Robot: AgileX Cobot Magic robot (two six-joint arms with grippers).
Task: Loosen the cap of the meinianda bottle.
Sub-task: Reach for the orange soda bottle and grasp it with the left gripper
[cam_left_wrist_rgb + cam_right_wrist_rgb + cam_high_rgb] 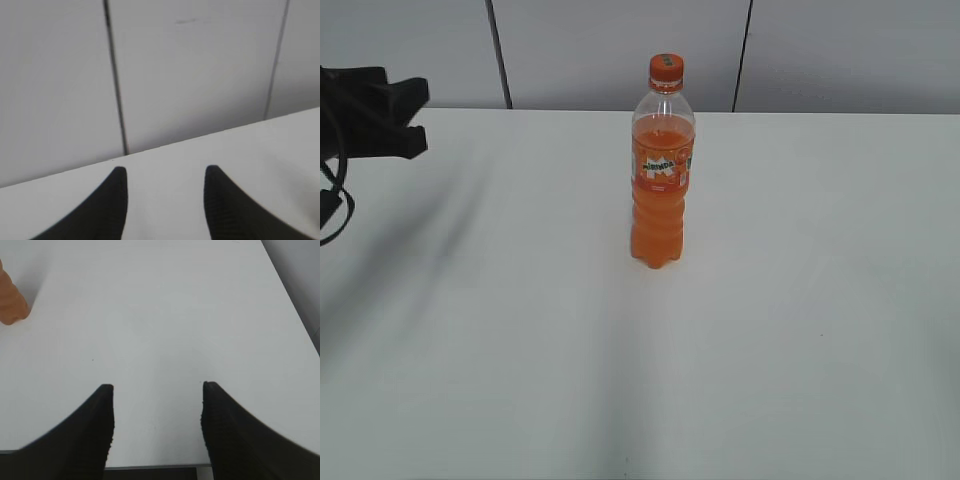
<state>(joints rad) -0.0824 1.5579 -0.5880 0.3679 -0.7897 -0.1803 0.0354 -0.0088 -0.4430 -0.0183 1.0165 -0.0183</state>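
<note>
Exterior view: one meinianda bottle [660, 170] is seen upright mid-table [800, 300], one cap [666, 68] seated on it. Two grippers are counted, both spread and empty: the left gripper [165, 175] well apart, the right gripper [157, 387] right of the bottle's base.

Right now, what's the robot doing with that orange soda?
Nothing is touching it yet. The Mirinda bottle stands upright on the white table, with its orange cap on top. The left pincer is open and empty, pointing toward the wall behind the table. The right pincer is open and empty too, above bare table, with only the bottle's bottom at the left edge of its view.
</note>
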